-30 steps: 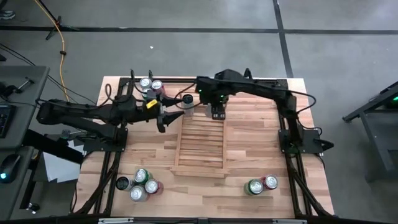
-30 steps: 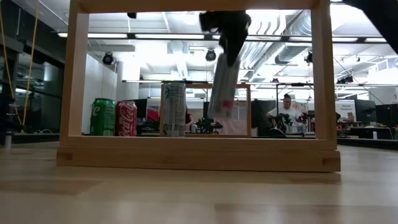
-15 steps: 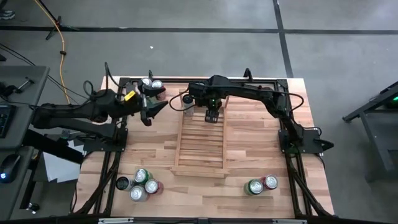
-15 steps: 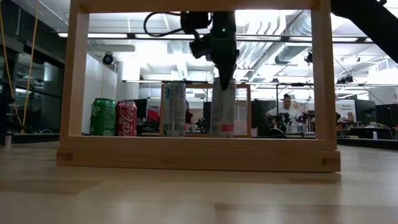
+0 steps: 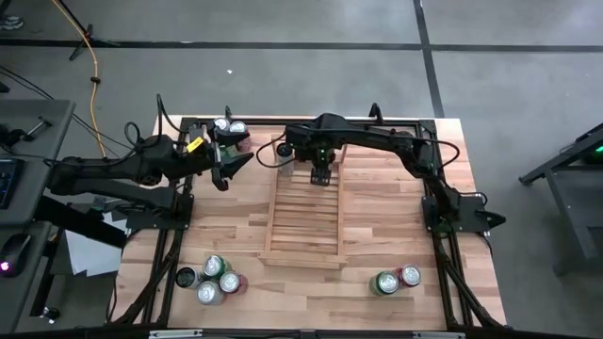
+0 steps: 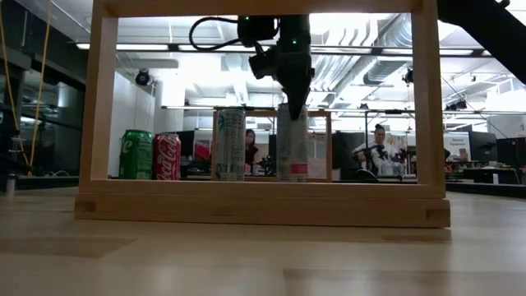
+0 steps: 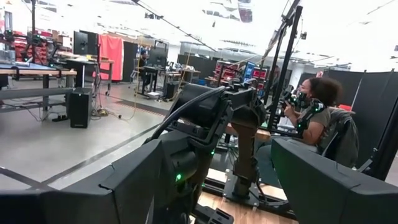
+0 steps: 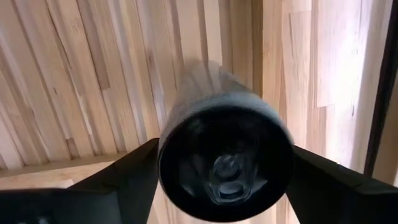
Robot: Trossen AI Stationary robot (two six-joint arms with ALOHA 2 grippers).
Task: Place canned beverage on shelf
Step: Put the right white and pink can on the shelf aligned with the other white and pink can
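A tall grey can (image 6: 293, 141) stands upright on the far end of the slatted wooden shelf (image 5: 303, 221), its base on the slats. My right gripper (image 5: 321, 175) points straight down over it. In the right wrist view its fingers stand on either side of the can's dark top (image 8: 225, 165). My left gripper (image 5: 229, 168) hovers open and holds nothing near the table's far left. In its wrist view it (image 7: 249, 183) looks at the right arm. My right gripper comes at the can's upper end (image 8: 186, 93) from above, one finger (image 8: 124, 171) on each side. The can's top hides the pads, so I cannot tell whether they touch it. The can stands upright on the shelf's slats.
A slim white can (image 5: 284, 150) stands on the shelf in its far left corner. More cans stand at the far left (image 5: 227, 129), near left (image 5: 217, 279) and near right (image 5: 396, 280). A person (image 6: 379, 148) sits in the room beyond the table.
My right gripper has come down over the shelf's far end with the grey can. The can hung tilted and clear, and now stands upright on the slats. My left gripper has drawn back toward the table's left edge and risen a little.
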